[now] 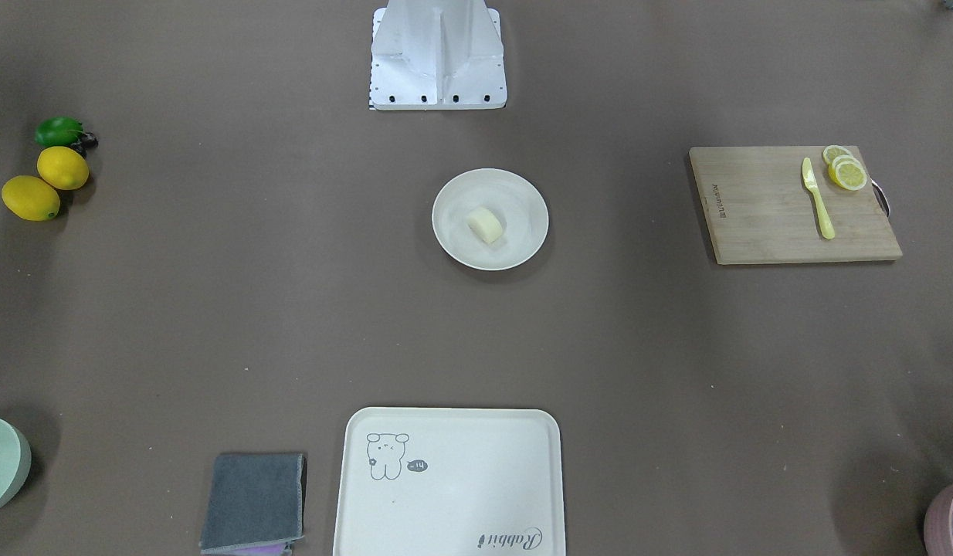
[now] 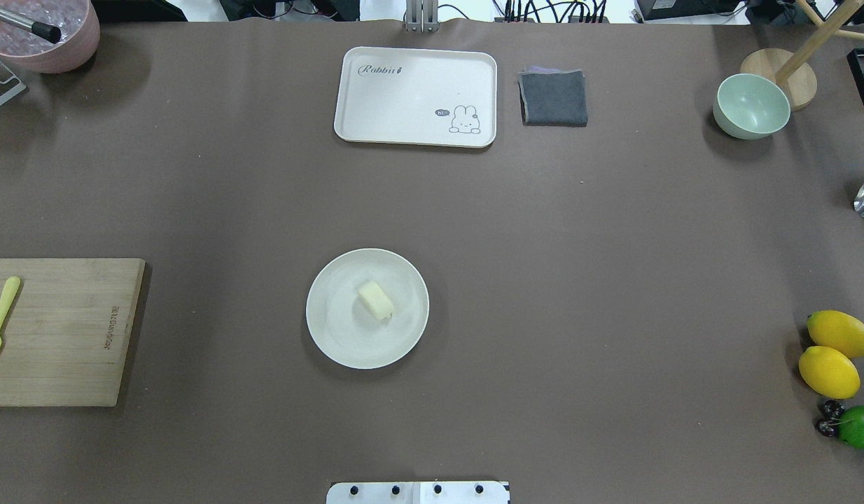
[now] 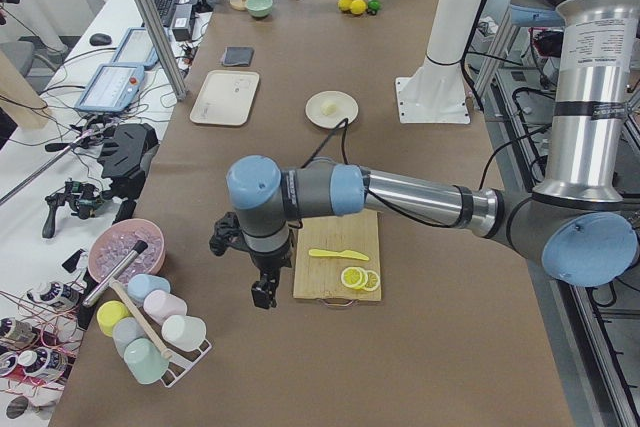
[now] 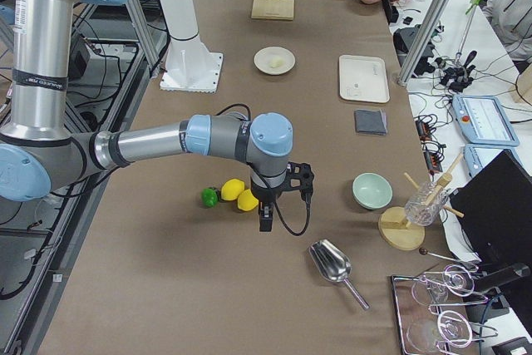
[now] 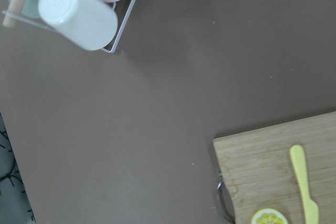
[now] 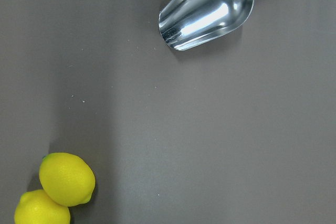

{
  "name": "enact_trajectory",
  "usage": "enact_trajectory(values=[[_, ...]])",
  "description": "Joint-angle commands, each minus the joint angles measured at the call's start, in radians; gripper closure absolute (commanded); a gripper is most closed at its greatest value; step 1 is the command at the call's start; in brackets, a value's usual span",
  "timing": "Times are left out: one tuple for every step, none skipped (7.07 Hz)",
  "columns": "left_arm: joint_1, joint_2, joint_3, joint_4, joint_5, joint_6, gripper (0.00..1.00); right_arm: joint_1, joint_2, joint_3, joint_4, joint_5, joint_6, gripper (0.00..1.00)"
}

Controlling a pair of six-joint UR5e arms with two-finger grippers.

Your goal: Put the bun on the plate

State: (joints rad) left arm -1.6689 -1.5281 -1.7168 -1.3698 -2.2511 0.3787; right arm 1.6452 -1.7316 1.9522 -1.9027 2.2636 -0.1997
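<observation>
The bun (image 1: 486, 224) lies on its side in the middle of the round cream plate (image 1: 457, 241) at the table's centre, also seen from overhead as bun (image 2: 375, 300) on plate (image 2: 334, 336). Neither gripper is near it. My left gripper (image 3: 262, 292) hangs over the table beside the cutting board's end, far from the plate (image 3: 345, 117). Beside the lemons at the opposite end of the table, my right gripper (image 4: 264, 222) points down. Both show only in the side views, so I cannot tell whether they are open or shut.
A wooden cutting board (image 1: 762, 216) carries a yellow knife (image 1: 818, 199) and lemon slices (image 1: 847, 171). A rabbit tray (image 2: 414, 94), grey cloth (image 2: 553, 98) and green bowl (image 2: 750, 106) line the far edge. Lemons (image 2: 831, 353), a metal scoop (image 6: 207, 11) and a cup rack (image 5: 79, 9) stand at the table's ends.
</observation>
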Motion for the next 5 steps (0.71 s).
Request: enact_trajectory(values=[[-0.023, 0.091, 0.002, -0.066, -0.109, -0.003, 0.02, 0.002, 0.000, 0.001, -0.004, 0.002, -0.003, 0.00], [-0.025, 0.054, 0.000, -0.063, -0.111, -0.100, 0.02, 0.002, 0.001, 0.001, -0.003, 0.004, -0.003, 0.00], [-0.026, 0.039, 0.002, -0.078, -0.116, -0.150, 0.02, 0.002, 0.001, 0.001, -0.001, 0.004, -0.004, 0.00], [-0.028, 0.028, -0.001, -0.148, -0.116, -0.152, 0.02, 0.002, -0.002, 0.002, 0.001, 0.004, -0.003, 0.00], [-0.031, 0.048, -0.001, -0.261, -0.113, -0.147, 0.02, 0.002, 0.000, 0.002, 0.001, 0.002, -0.004, 0.00]])
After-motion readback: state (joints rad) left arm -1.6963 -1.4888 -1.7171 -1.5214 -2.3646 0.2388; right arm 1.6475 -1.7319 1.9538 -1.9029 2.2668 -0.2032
